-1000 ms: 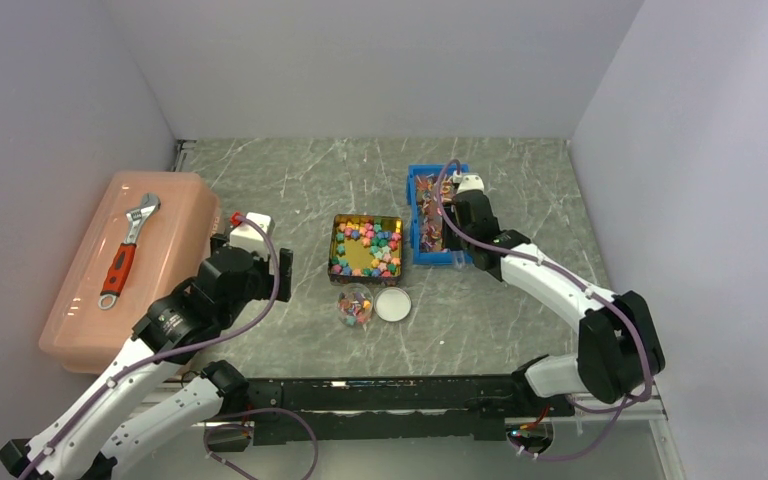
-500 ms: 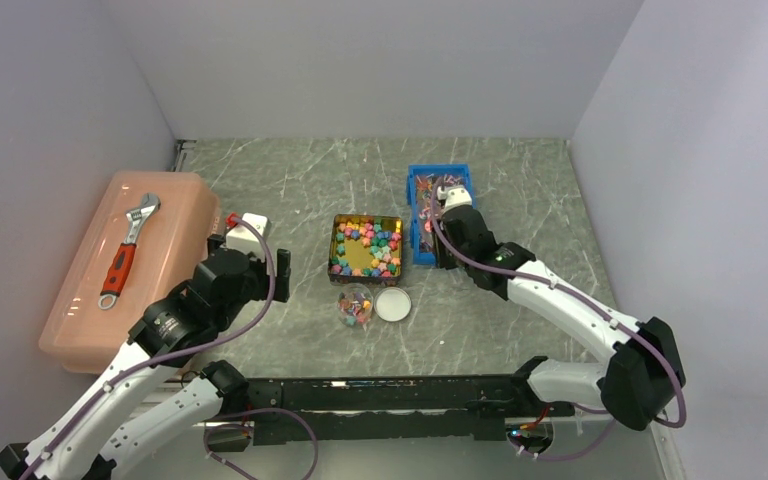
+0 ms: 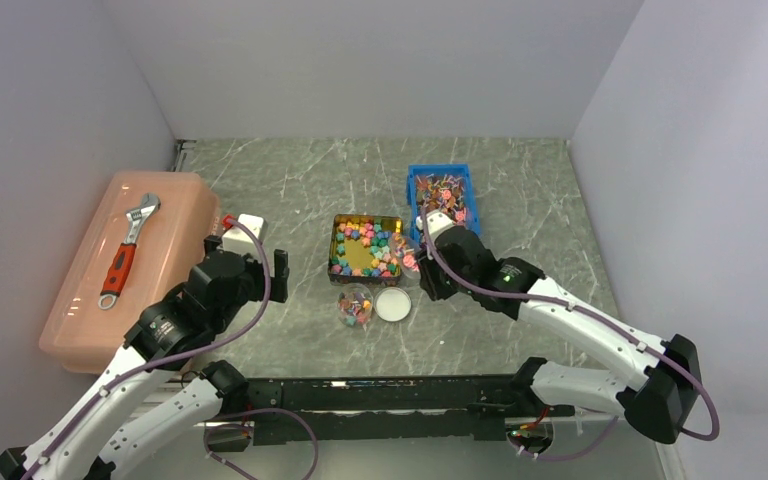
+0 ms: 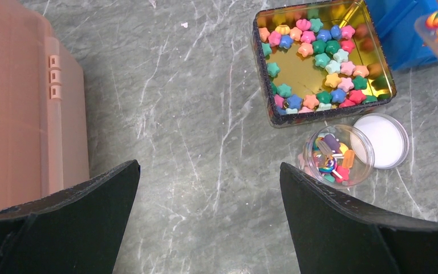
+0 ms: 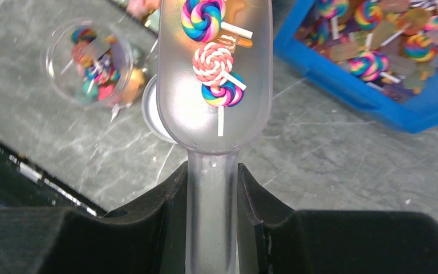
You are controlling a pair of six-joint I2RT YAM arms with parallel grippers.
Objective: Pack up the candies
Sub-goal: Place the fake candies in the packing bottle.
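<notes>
Small pastel star-shaped candies (image 3: 365,246) lie in a gold tin (image 4: 326,118). Lollipop candies fill a blue bin (image 3: 443,192), also in the right wrist view (image 5: 376,97). A clear jar (image 3: 356,304) with several candies stands in front of the tin, its white lid (image 3: 393,303) beside it. My right gripper (image 5: 212,168) is shut on the handle of a clear scoop (image 5: 214,114) that carries three lollipops, held above the lid and to the right of the jar (image 5: 94,68). My left gripper (image 4: 208,188) is open and empty over bare table, left of the jar (image 4: 336,155).
A pink lidded box (image 3: 80,300) with an adjustable wrench (image 3: 128,245) on top stands at the left, also in the left wrist view (image 4: 17,103). Grey walls close three sides.
My right arm has drawn back from the blue bin toward the near left with the loaded scoop, now by the tin and lid. My left gripper has stayed still.
</notes>
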